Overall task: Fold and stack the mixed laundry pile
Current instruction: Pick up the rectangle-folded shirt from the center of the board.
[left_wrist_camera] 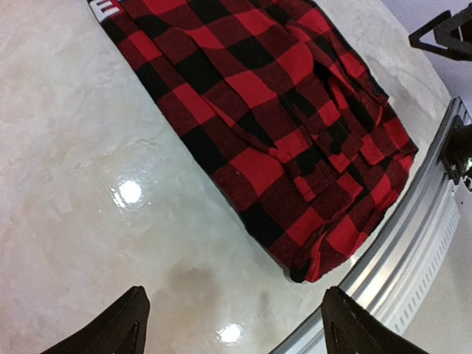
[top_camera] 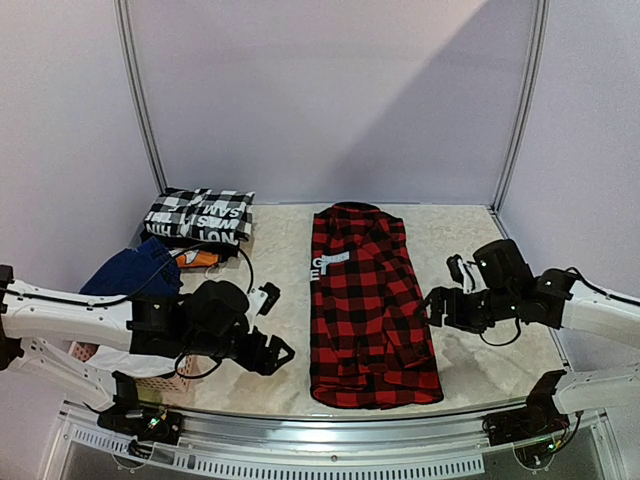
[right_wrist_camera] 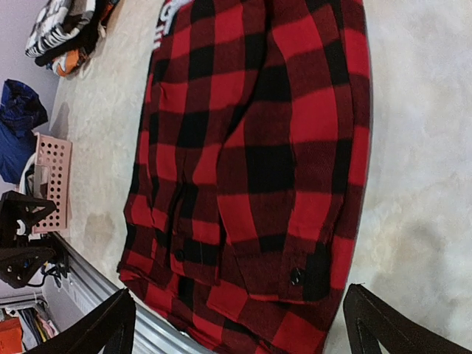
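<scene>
The left fingers [left_wrist_camera: 110, 328] and right fingers [right_wrist_camera: 103, 332] are spread and empty, flanking the red-and-black plaid flannel shirt [top_camera: 370, 300] folded lengthwise on the pale counter [top_camera: 285, 240]. Pinching only its top layer could open the fold or drag the hem off the near edge.

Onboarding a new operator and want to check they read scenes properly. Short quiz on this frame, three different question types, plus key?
1. True or false: the right fingers are closed on the red-and-black plaid shirt.
2. Where does the black-and-white checked garment lie? A) on the shirt B) the table's far-left corner C) under the shirt
3. What colour is the crumpled garment by the pink basket?
Key: 1 false, they stand open; 2 B; 3 blue.
</scene>
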`<state>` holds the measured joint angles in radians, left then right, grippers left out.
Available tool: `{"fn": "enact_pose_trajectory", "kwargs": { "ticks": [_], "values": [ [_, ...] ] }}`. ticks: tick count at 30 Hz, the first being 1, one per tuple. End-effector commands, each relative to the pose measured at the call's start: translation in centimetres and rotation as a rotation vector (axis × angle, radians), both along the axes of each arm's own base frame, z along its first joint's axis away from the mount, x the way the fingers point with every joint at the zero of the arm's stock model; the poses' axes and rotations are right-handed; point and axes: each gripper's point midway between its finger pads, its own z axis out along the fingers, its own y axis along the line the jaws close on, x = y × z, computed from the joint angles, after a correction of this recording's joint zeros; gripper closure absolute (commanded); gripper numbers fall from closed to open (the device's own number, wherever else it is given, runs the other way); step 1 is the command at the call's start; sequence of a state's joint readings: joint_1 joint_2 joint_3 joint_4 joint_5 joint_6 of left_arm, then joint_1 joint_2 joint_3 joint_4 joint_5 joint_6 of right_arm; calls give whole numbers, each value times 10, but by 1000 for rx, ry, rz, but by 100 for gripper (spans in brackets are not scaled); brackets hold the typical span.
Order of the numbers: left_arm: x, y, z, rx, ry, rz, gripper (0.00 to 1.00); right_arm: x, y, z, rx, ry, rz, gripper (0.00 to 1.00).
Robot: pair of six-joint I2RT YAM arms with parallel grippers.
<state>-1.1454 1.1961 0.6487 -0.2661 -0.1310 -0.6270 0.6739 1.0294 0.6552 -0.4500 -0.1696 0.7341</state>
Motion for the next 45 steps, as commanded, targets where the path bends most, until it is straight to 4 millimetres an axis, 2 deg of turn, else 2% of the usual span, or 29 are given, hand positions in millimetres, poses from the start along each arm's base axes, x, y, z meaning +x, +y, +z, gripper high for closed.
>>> {"fn": "enact_pose_trajectory", "kwargs": {
  "ticks": [1, 5, 10, 16, 30, 37, 45],
  "values": [
    [-21, -17, -9, -47, 80, -56, 19, -42, -13, -32, -56, 158, 6, 1],
    [-38, -22, -25, -41, 125, -90, 20, -69, -15, -56, -70, 254, 41, 3],
    [-53, -30, -48, -20, 175, -112, 22, -97, -16, -85, -79, 358, 71, 11],
    [-60, -52, -55, -92, 200, -127, 27, -117, -22, -108, -88, 440, 88, 26],
    [-65, -60, -74, -98, 254, -105, 33, -130, -24, -107, -62, 468, 120, 58],
    [-66, -61, -84, -86, 268, -92, 40, -130, -23, -111, -67, 467, 124, 65],
    [-64, -64, -90, -90, 265, -78, 47, -128, -22, -115, -67, 463, 124, 78]
  ]
}}
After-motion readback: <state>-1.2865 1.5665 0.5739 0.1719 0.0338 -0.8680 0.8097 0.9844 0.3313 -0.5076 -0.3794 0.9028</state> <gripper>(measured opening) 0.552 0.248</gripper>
